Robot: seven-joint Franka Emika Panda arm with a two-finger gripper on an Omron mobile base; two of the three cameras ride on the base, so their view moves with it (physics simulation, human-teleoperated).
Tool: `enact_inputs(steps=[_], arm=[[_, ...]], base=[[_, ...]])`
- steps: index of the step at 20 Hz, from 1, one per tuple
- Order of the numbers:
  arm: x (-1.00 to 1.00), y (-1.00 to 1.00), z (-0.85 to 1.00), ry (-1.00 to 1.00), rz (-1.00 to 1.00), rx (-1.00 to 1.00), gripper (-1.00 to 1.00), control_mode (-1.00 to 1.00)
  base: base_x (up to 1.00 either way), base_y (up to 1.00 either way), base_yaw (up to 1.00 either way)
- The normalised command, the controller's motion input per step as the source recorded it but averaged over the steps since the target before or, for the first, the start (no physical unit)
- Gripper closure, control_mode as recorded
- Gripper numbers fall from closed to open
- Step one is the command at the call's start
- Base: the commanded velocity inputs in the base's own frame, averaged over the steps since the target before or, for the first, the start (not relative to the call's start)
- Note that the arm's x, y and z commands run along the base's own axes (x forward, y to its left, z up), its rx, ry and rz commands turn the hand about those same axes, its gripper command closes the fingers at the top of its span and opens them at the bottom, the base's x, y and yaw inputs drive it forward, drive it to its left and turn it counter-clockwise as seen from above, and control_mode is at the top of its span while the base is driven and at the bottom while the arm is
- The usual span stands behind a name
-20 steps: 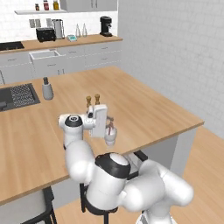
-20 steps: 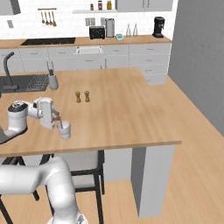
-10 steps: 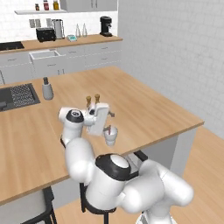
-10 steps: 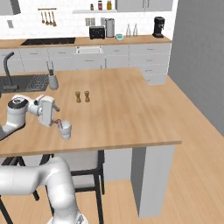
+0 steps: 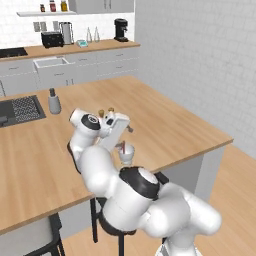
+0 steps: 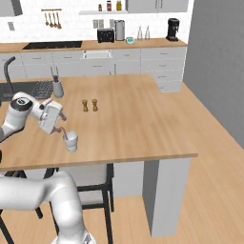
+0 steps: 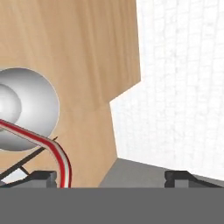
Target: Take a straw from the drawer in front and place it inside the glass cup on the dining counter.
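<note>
The glass cup stands on the dining counter near its front edge. The red straw leans out of the cup towards the hand. My gripper hovers just above and beside the cup's rim, tilted, jaws open wide. In the hand view the cup lies at the left, and the straw curves from it down past the left fingertip, free of the gripper. The drawer is in view at the back counter.
Two small shakers stand just behind the cup. A grey bottle and a dark sink lie at the far left. The counter's front edge runs close to the cup, above a black-framed chair.
The jaws have gone from shut to wide open, letting go of the straw, which now rests in the cup. The hand has lifted slightly and tilted back.
</note>
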Motion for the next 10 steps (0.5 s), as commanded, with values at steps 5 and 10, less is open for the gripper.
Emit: enact_inputs(steps=[5, 10], arm=[[0.00, 0.00, 0.00, -0.04, 0.00, 0.27, -1.00, -1.00], [0.00, 0.00, -0.05, -0.09, 0.00, 0.30, -1.00, -1.00]], base=[[0.00, 0.00, 0.00], [0.00, 0.00, 0.00]])
